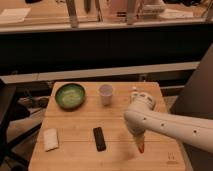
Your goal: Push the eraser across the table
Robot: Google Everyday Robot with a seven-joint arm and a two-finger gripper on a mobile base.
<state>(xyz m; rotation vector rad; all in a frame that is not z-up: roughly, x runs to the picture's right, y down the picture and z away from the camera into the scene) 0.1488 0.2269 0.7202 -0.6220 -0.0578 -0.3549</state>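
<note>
You have a warm, rather dim scene: the table (75,125) takes soft yellowish light from above, while the wall (100,47) behind it drops into near-black shade and the counter (45,17) at the top glows pale. The white arm (170,125) is lit along its upper side and greys underneath, where the gripper (138,141) hangs low over the table's right half, with a faint soft shadow on the wood just left of it. The eraser (99,138) shows as a flat dark patch without glare.
</note>
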